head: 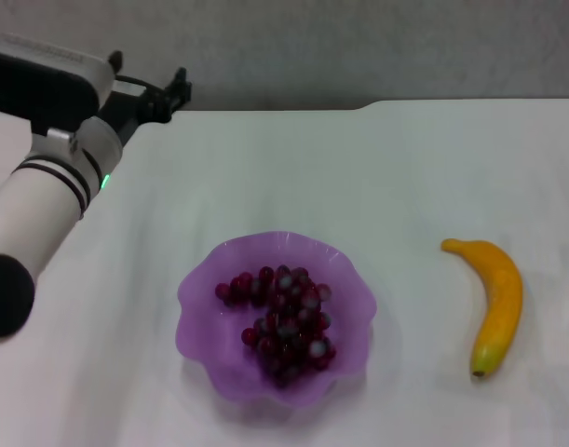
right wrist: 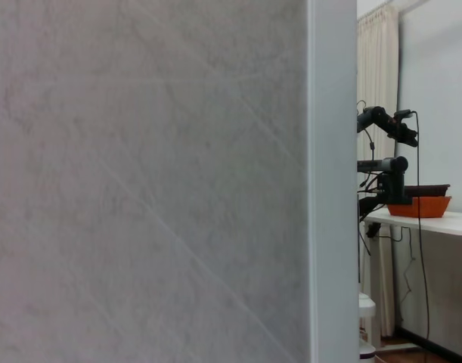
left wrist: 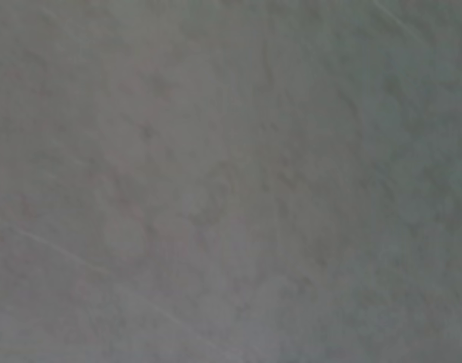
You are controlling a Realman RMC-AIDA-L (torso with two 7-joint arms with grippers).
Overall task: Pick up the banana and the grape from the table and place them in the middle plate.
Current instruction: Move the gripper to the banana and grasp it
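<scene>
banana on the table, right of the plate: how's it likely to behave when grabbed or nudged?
The banana looks rigid and curved, so a nudge near one end would probably spin it rather than slide it straight. Its skin looks smooth, so a pinch could slip; gripping across the thick middle seems safer. It lies flat on the table, so rolling away seems unlikely.

The table (head: 396,168) is a plain white flat top, with a grey wall beyond its far edge. Two items rest directly on its surface. The middle plate (head: 202,284), translucent purple with a wavy scalloped rim, sits near the centre toward the near edge. The banana (head: 498,303), yellow-orange with a greenish tip, lies well apart on the robot's right side, lengthwise from far to near.
</scene>
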